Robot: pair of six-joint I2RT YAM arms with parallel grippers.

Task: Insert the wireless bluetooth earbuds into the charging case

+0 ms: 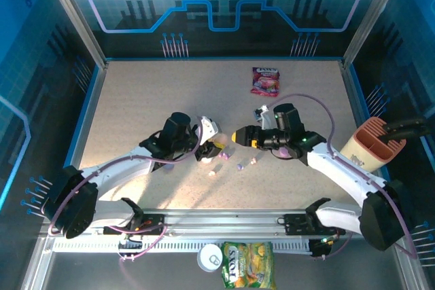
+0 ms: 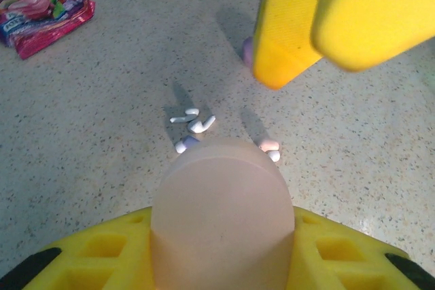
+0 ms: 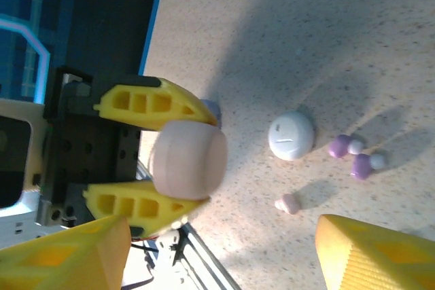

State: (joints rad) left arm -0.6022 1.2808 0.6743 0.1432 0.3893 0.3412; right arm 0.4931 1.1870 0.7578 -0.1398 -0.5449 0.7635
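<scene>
left gripper [image 1: 207, 146]: pincer pinched on the pink charging case [image 2: 223, 215] and holding it above the table [image 1: 136, 100], rounded end pointing toward the other arm. no open socket can be made out on the case.

loose earbuds, on the table between and below the two grippers, none in the case: purple pair [image 3: 340, 146] touching, pink one [image 3: 289, 203] just beside them, white ones [image 2: 194, 121] in a small cluster. a white pebble-shaped piece [image 3: 291, 136] lies near, probably another case.

right gripper [image 1: 239, 137]: pincer spread, nothing between its broad yellow fingers [image 2: 285, 32], close to the held case.

hazards, as judged:
- wide pads on tiny glossy buds could flick one away or nip two at once.
- touching buds may scatter.
- grippers this near could knock each other.
- a bud offered to an unopened case would drop.
</scene>
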